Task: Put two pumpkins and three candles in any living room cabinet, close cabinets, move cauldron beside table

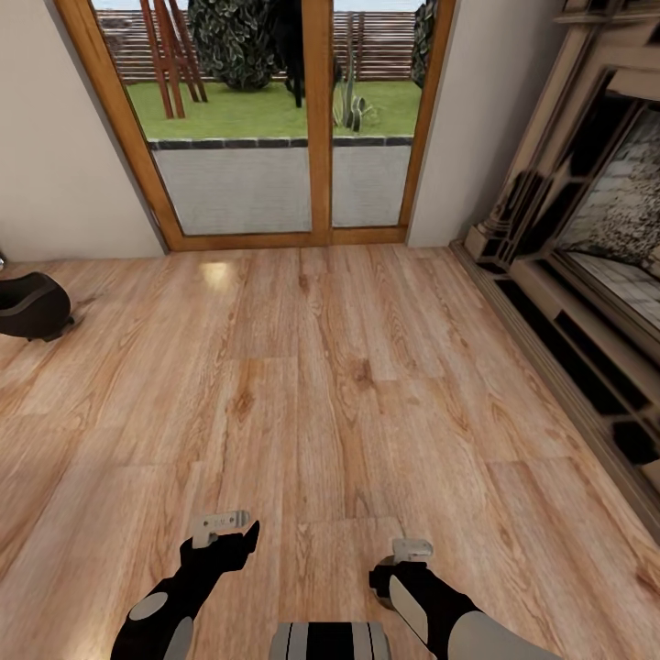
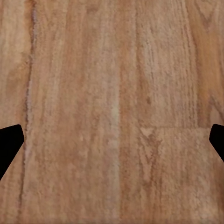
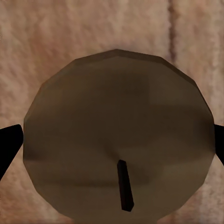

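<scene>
hanging low over a warm, grained plank floor (image 1: 348, 385). left tool (image 1: 223, 532) gaping wide, black fingertips (image 2: 9, 144) far apart, gripping nothing, bare wood between them. right tool (image 1: 410, 561) closing on a candle (image 3: 119, 135): squat round cylinder, faceted edge, shaded top, short dark wick (image 3: 125, 184), black tips pressing either side. sitting on the floor far off to the left, a rounded black cauldron (image 1: 32, 307), mouth open. facing a wood-framed glass door (image 1: 275, 119); running along the right, a carved stone fireplace (image 1: 596, 229).
</scene>
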You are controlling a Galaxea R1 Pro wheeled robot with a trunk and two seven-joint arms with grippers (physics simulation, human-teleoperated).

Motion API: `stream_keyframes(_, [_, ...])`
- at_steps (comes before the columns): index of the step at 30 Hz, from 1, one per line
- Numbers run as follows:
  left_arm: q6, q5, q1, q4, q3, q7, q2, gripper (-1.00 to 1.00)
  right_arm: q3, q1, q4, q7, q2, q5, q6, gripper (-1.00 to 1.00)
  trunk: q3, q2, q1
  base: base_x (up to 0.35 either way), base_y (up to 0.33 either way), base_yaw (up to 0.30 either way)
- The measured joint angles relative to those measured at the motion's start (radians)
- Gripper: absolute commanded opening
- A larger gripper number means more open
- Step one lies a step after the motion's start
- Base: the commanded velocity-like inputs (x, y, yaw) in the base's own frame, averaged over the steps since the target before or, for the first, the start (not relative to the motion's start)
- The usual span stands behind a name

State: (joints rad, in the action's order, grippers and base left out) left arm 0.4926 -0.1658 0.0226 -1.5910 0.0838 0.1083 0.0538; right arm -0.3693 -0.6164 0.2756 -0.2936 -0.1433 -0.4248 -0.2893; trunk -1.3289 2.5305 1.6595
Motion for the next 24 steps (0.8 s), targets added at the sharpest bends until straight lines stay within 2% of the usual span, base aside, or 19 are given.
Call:
stream_keyframes(4, [0.0, 0.0, 0.0, 0.0, 0.001, 0.001, 0.0, 1.0, 0.0, 0.0, 0.0, 0.0, 0.0, 0.0, 0.0, -1.0, 0.0, 0.0, 0.0, 0.0, 0.0, 0.0])
stream_keyframes(12, [0.0, 0.0, 0.0, 0.0, 0.001, 0.001, 0.0, 1.0, -0.001, 0.0, 0.001, 0.0, 0.0, 0.002, 0.0, -1.0, 0.031, -0.002, -0.004, 0.0, 0.0, 0.0])
stream_keyframes(17, [0.002, 0.001, 0.0, 0.002, 0.001, 0.001, 0.0, 1.0, -0.002, 0.0, 0.004, 0.001, 0.001, 0.0, 0.056, -1.0, 0.05, -0.003, -0.006, 0.0, 0.0, 0.0])
stream_keyframes(24, [0.003, 0.001, 0.0, 0.004, 0.001, 0.002, 0.0, 1.0, -0.003, 0.001, 0.013, 0.003, 0.003, -0.002, 0.08, -1.0, 0.077, -0.005, -0.009, 0.0, 0.0, 0.0])
